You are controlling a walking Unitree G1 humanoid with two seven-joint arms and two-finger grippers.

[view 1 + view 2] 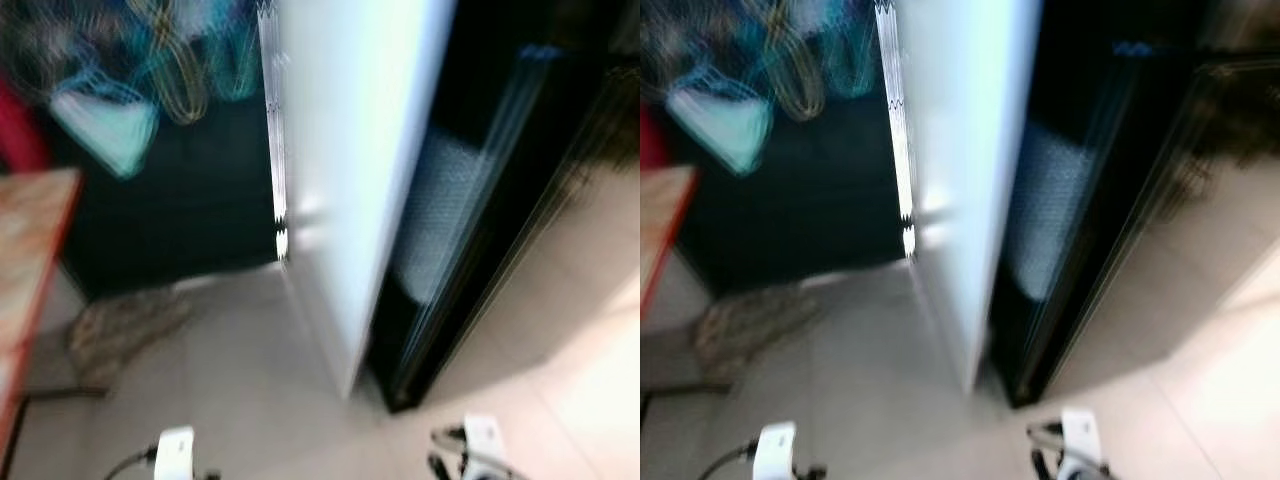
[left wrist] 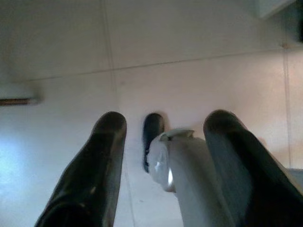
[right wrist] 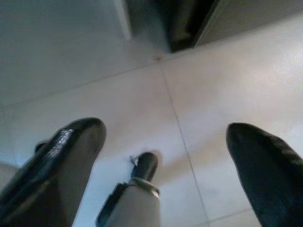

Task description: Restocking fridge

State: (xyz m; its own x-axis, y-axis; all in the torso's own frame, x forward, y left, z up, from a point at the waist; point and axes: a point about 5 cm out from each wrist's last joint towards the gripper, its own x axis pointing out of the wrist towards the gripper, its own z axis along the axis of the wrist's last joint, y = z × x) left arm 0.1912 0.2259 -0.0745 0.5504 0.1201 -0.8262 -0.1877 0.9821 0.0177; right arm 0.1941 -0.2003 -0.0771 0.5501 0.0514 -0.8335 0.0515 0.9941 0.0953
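Note:
The head views are blurred. A tall fridge stands ahead with a white wall panel beside it. Its dark body [image 1: 480, 230] is to the right, with a pale shape inside that I cannot identify. Both arms hang low: the left arm [image 1: 175, 450] and the right arm [image 1: 483, 437] show at the bottom edge. My left gripper [image 2: 165, 122] is open over the tiled floor with nothing in it. My right gripper [image 3: 166, 130] is open wide and empty, with the fridge's lower corner [image 3: 177, 28] beyond it.
A table with a red edge [image 1: 30, 250] is at the left. A dark door [image 1: 170, 200] behind it carries blurred colourful items [image 1: 110, 120]. A crumpled cloth [image 1: 125, 325] lies on the floor by the door. My grippers show over the pale tiles.

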